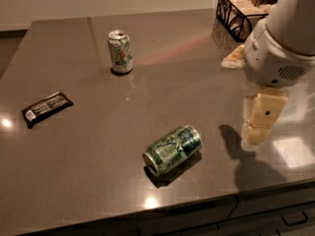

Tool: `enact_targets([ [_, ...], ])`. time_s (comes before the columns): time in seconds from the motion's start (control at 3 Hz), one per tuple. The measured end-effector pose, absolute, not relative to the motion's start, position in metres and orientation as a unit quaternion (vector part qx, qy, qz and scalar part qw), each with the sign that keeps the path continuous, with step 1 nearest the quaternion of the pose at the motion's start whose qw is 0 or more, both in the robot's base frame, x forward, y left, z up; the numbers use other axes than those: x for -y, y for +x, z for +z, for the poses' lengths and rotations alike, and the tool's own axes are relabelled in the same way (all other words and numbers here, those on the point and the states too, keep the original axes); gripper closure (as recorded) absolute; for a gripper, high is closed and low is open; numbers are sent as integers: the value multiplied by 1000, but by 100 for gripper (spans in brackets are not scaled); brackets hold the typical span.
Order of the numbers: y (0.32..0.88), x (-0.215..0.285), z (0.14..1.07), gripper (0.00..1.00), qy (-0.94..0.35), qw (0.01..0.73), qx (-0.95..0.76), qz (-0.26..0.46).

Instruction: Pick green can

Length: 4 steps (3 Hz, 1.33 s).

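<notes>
- The green can (173, 149) lies on its side on the dark grey worktop (83, 171), near the front edge and a little right of the middle. Its silver end faces front-left, and it touches nothing else.
- The tool (261, 119) hangs above the worktop to the right of the green can and apart from it. It is cream in colour and points down, with its shadow on the surface below. It is wide open; it holds nothing.
- The white arm (283, 43) comes down from the upper right corner to the tool.
- A pale whitish-green can (120, 51) stands upright far back on the worktop, well apart from the green can.
- A black wrapped snack bar (47, 108) lies flat near the left edge.
- A black wire basket (238, 11) stands at the back right corner, partly behind the arm. What is inside is not clear.
</notes>
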State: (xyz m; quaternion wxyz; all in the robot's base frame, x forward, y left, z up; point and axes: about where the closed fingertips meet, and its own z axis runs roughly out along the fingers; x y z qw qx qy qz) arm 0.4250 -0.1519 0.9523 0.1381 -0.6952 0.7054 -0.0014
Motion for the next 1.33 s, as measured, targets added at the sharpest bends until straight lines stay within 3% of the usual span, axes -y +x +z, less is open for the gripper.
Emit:
enact_targets([
  [0.67, 398, 58, 891, 0, -805, 108, -583, 12],
  [1.0, 390, 45, 868, 0, -830, 90, -550, 7],
  [1.33, 387, 39, 853, 18, -842, 73, -534, 1],
])
